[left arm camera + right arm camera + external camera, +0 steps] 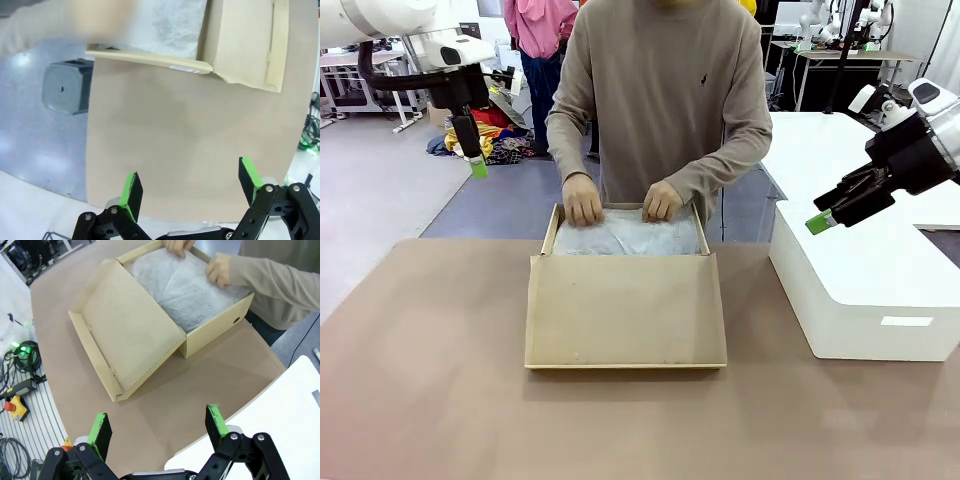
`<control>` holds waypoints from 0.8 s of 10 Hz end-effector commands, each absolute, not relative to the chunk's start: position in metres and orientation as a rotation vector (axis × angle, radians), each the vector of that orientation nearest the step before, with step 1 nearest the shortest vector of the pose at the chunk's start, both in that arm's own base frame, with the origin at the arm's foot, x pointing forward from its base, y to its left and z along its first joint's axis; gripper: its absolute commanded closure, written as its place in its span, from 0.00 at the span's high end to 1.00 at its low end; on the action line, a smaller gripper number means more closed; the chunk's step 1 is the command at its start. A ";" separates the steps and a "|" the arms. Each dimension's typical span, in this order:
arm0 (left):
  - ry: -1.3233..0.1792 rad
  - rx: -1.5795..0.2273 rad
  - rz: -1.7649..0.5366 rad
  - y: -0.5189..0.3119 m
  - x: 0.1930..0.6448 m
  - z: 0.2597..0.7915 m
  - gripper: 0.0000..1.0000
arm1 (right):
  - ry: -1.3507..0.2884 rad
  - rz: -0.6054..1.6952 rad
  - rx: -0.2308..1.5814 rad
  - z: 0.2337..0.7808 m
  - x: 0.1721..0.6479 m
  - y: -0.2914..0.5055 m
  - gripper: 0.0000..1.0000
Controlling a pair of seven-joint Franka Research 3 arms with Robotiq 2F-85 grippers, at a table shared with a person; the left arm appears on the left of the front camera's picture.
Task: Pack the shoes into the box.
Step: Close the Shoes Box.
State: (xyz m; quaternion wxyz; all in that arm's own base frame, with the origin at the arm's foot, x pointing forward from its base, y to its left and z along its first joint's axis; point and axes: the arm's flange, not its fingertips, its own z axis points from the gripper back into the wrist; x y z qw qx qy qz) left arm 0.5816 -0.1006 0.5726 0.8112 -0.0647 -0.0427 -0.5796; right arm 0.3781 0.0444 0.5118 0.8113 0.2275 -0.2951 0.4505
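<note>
Mid-frame, white tissue point(630, 237) in the brown cardboard box point(625, 312) is touched by a person's hands point(583, 200); left fingers point(131, 192) and right fingers point(216, 422) are spread wide.

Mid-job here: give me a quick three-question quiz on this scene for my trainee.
1. True or false: both of the person's hands are at the far edge of the box.
2. The left gripper is: A open and empty; B shut on the lid; C inside the box.
3. What lines the box?
Key: 1 true; 2 A; 3 white tissue paper.
</note>
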 end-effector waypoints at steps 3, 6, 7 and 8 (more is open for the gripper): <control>-0.235 -0.175 -1.450 -0.044 0.573 0.565 1.00 | -0.661 0.981 0.510 0.510 0.381 0.044 1.00; -0.279 -0.192 -1.457 -0.032 0.565 0.550 0.88 | -0.661 0.981 0.510 0.510 0.381 0.044 1.00; -0.326 -0.260 -1.441 -0.030 0.567 0.549 0.68 | -0.661 0.981 0.510 0.510 0.381 0.044 1.00; -0.335 -0.271 -1.419 -0.027 0.569 0.548 0.49 | -0.661 0.981 0.510 0.510 0.381 0.044 1.00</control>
